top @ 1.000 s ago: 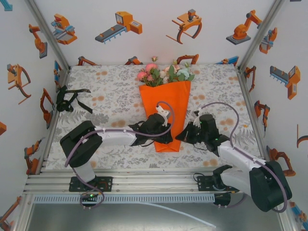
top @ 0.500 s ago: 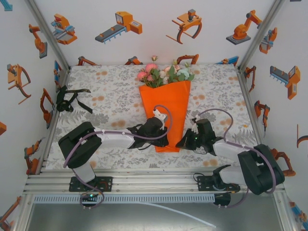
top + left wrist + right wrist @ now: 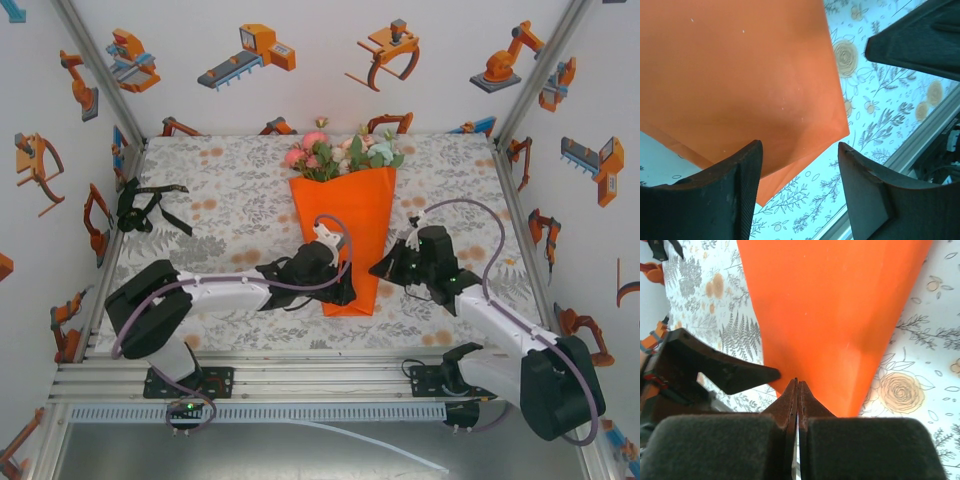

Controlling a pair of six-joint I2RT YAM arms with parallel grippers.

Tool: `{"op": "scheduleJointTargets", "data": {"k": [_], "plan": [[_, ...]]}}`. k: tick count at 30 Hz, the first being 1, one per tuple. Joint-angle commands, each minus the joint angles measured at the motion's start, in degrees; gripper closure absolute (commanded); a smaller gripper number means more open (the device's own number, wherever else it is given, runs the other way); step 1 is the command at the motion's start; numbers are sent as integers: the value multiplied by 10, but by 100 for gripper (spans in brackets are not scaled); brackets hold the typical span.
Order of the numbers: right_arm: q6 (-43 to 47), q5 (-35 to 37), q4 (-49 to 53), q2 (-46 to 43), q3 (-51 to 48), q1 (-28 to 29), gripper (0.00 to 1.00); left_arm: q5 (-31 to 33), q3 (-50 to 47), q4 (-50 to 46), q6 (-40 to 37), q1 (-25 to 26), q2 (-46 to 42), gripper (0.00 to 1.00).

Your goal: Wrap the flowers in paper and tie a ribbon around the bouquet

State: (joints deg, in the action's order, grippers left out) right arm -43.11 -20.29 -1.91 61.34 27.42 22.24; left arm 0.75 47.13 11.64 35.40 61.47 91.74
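The bouquet lies in the middle of the table: the flowers [image 3: 340,152] stick out of the wide far end of the orange paper [image 3: 345,225], which is folded into a cone. My left gripper [image 3: 345,290] is at the cone's narrow near end, open. In the left wrist view its fingers [image 3: 747,170] straddle the paper's near edge. My right gripper [image 3: 383,270] is at the cone's right edge, shut, with its tips [image 3: 797,383] short of the paper's lower edge [image 3: 840,315]. The black ribbon [image 3: 150,205] lies bunched at the far left.
A leaf-printed tablecloth [image 3: 230,190] covers the table. The metal rail [image 3: 300,375] runs along the near edge, close behind both grippers. Walls with robot pictures close in the left, right and back sides. One left finger [image 3: 725,371] shows just left of my right gripper's tips.
My left gripper has opened at the cone's narrow end. My right gripper dipped toward the near edge, then came back up along the cone's right side.
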Motion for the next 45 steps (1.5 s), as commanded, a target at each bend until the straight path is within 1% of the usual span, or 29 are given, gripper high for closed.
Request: {"op": "scheduleJointTargets", "data": {"k": [1, 5, 14, 18, 22, 24, 26, 28, 29, 31, 32, 34, 36, 37, 39, 40, 42, 43, 45], "plan": [[31, 36, 12, 5, 9, -3, 93, 22, 7, -11, -5, 2, -35, 39], [36, 35, -9, 26, 13, -2, 88, 38, 9, -16, -3, 0, -60, 36], [36, 19, -28, 48, 23, -3, 85, 84, 17, -45, 5, -18, -118, 34], [37, 20, -23, 45, 31, -3, 84, 117, 17, -71, 27, -40, -151, 34], [37, 20, -17, 44, 44, -3, 83, 149, 17, -118, 49, -86, -185, 34], [38, 25, -7, 40, 57, -2, 82, 176, 30, -169, 51, -123, -201, 34], [43, 36, 7, 34, 73, -2, 79, 185, 37, -207, 48, -167, -216, 33], [56, 53, 35, 21, 92, -2, 74, 178, 36, -234, 45, -212, -231, 33], [68, 66, 56, 13, 101, -2, 72, 173, 32, -238, 34, -231, -241, 33], [97, 91, 109, 0, 121, -2, 68, 189, 31, -267, 23, -265, -259, 33], [112, 102, 136, -4, 134, -2, 67, 195, 31, -278, 21, -288, -266, 33], [131, 110, 171, -9, 153, -2, 65, 186, 41, -308, 26, -346, -265, 33], [134, 109, 170, -18, 160, 0, 61, 188, 67, -341, 26, -415, -246, 33], [134, 106, 160, -21, 159, 0, 58, 192, 76, -343, 25, -442, -234, 33], [126, 99, 132, -23, 156, 0, 48, 179, 95, -332, 20, -506, -198, 33], [125, 94, 124, -22, 156, -1, 43, 180, 103, -323, 18, -527, -180, 33], [121, 84, 106, -15, 158, 0, 41, 184, 134, -319, 18, -576, -123, 34], [121, 78, 99, -13, 159, 0, 41, 192, 146, -314, 14, -590, -96, 35], [121, 71, 86, -13, 158, -1, 41, 185, 182, -295, -5, -621, -28, 36]]}}
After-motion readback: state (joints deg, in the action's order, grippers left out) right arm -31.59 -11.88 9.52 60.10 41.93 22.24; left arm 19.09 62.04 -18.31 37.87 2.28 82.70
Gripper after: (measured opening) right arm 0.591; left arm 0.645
